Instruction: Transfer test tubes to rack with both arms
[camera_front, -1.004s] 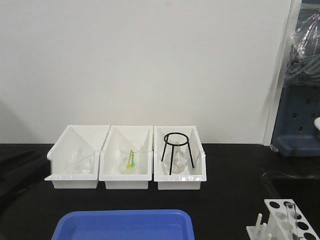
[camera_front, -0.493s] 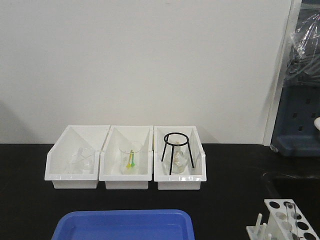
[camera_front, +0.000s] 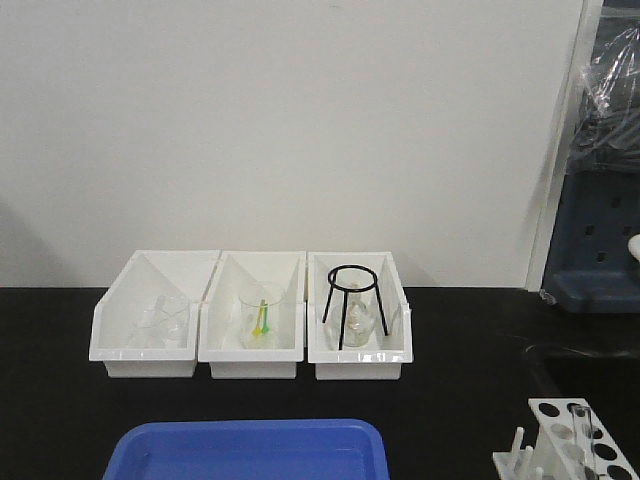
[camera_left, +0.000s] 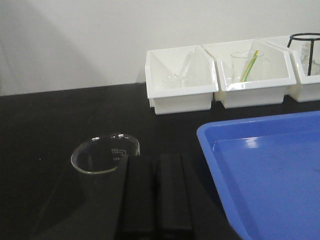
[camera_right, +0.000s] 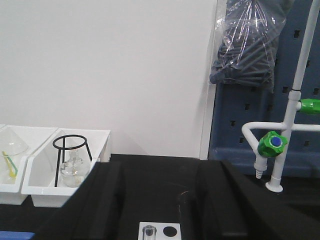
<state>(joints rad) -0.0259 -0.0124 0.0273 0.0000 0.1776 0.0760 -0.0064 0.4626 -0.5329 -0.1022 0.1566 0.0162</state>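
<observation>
- While three white bins (camera_front: 250, 335) stood side by side against the pale wall, the white rack (camera_front: 570, 445) sat at the front right corner of the black bench, partly cut off by the frame edge.
- One clear test tube (camera_front: 581, 420) stood upright in a hole of the rack.
- A blue tray (camera_front: 245, 450) lay in front of the bins.
- The left gripper (camera_left: 157, 192) showed two black fingers pressed together, holding nothing, with a glass beaker (camera_left: 105, 154) touching or just behind them.
- The right gripper (camera_right: 185, 210) hung above the rack, its fingers parted.
- A black tripod ring (camera_front: 352, 300) stood in the rightmost bin.
</observation>
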